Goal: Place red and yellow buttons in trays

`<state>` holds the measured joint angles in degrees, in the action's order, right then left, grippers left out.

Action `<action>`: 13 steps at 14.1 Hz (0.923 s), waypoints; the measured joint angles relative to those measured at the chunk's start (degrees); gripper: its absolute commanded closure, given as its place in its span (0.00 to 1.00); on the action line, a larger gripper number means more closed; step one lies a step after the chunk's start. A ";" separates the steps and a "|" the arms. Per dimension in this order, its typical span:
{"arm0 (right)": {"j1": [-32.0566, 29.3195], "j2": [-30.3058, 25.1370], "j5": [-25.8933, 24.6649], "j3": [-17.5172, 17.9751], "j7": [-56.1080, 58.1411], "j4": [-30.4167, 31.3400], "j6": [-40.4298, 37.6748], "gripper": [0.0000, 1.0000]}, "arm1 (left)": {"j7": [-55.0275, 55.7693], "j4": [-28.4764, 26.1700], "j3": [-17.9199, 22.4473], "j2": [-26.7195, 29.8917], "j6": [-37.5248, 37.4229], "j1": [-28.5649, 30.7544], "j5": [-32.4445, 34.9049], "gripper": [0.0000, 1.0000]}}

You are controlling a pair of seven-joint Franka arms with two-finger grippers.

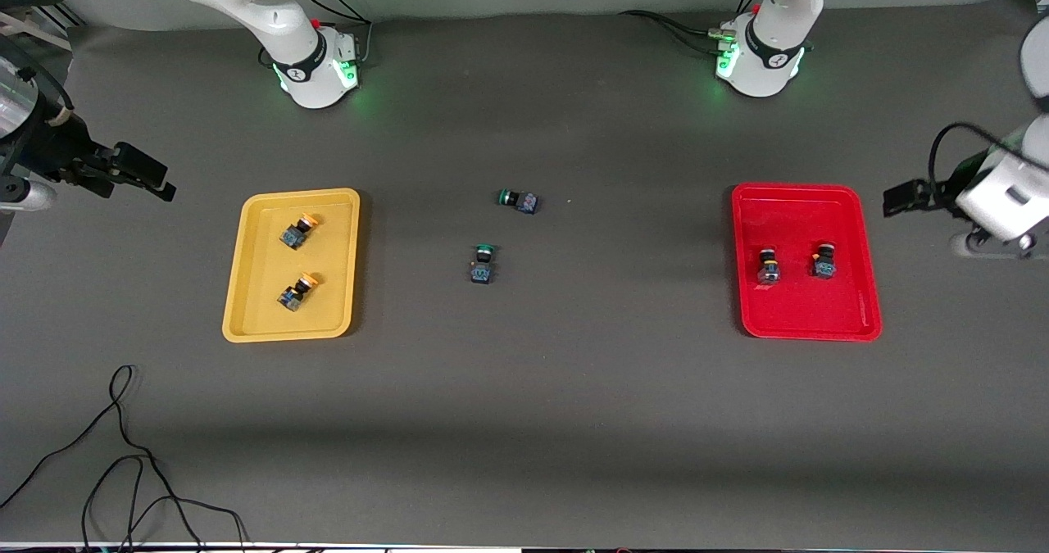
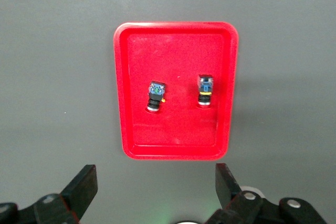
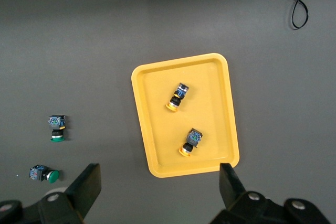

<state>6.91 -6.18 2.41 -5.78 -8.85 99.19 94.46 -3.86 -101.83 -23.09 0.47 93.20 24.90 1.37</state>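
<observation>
Two orange-yellow-capped buttons point(image 1: 297, 232) point(image 1: 297, 291) lie in the yellow tray point(image 1: 238, 291) toward the right arm's end of the table. Two red-capped buttons point(image 1: 767, 265) point(image 1: 824, 261) lie in the red tray point(image 1: 807, 315) toward the left arm's end. My left gripper point(image 1: 901, 199) hangs open and empty, off the red tray's outer end. My right gripper point(image 1: 143, 176) hangs open and empty, off the yellow tray's outer end. The left wrist view shows the red tray point(image 2: 176, 150) with both buttons point(image 2: 155, 96) point(image 2: 205, 91) past the left gripper point(image 2: 156, 187). The right wrist view shows the yellow tray point(image 3: 163, 166) with its buttons point(image 3: 177, 98) point(image 3: 191, 142) past the right gripper point(image 3: 160, 187).
Two green-capped buttons point(image 1: 519, 201) point(image 1: 483, 263) lie on the dark table between the trays, also seen as green-capped buttons point(image 3: 56, 128) point(image 3: 44, 173) in the right wrist view. A black cable point(image 1: 123, 455) curls on the table nearer the front camera than the yellow tray.
</observation>
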 measured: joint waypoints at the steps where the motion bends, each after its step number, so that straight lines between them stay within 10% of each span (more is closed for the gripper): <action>1: 0.06 0.33 -0.14 0.04 0.43 -0.54 -0.13 0.00 | -0.07 1.16 5.19 0.63 -1.03 -5.51 -0.78 0.00; 5: 0.28 1.14 -1.29 0.35 3.60 -1.13 -1.79 0.00 | 0.05 3.91 22.33 0.74 -1.53 -25.74 -1.50 0.00; 13: 0.27 3.40 -1.29 0.31 2.86 -3.62 -1.81 0.00 | 0.06 5.28 23.76 0.65 -3.02 -27.46 -1.51 0.00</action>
<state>7.18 -2.77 1.13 -5.47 -5.99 95.57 92.65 -3.80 -96.55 0.67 1.13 90.18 -2.56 -0.14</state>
